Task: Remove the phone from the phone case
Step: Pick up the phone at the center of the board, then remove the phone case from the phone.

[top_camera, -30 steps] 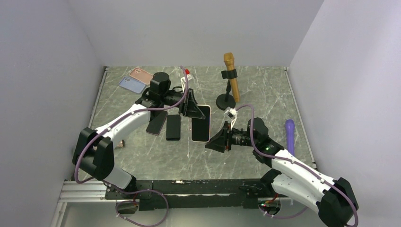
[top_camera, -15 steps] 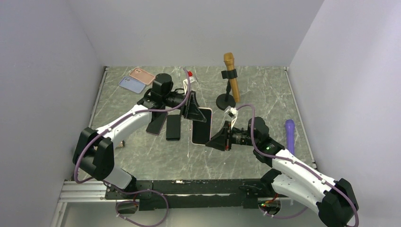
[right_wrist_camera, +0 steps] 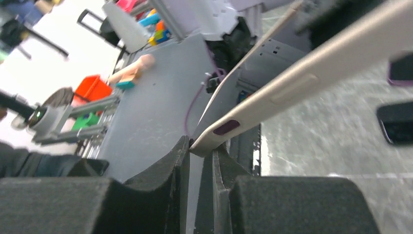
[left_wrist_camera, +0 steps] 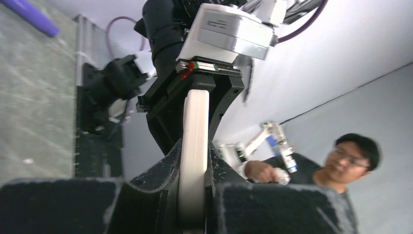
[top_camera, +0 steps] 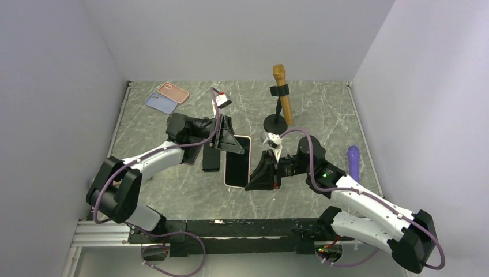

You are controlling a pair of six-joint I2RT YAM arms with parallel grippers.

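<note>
1. In the middle of the top view, the phone [top_camera: 236, 164] is tilted above the table [top_camera: 323, 115], its screen dark, in a pale case [top_camera: 249, 156].
2. The left gripper [top_camera: 232, 140] is closed on the upper edge. Its wrist view shows the case edge-on, pinched between both fingers [left_wrist_camera: 153, 183].
3. The right gripper [top_camera: 256, 174] is clamped on the lower right corner, which its fingertips partly hide.
4. It is not clear whether the phone has started to leave the case.

At frame centre, the slim rectangular phone in its pale pink case [top_camera: 236, 164] is held between the left end effector [top_camera: 233, 143] at its upper edge and the right end effector [top_camera: 252, 180] at its lower right. On the grey marbled table [top_camera: 323, 115], a flat black rectangular phone [top_camera: 211, 157] lies just left. At upper left, a pink rubbery phone case [top_camera: 173, 92] lies beside a lavender rubbery phone case [top_camera: 161, 103]. Behind stands a gold microphone on a black stand [top_camera: 281, 98]. At far right lies a purple cylindrical microphone [top_camera: 353, 163].
</note>
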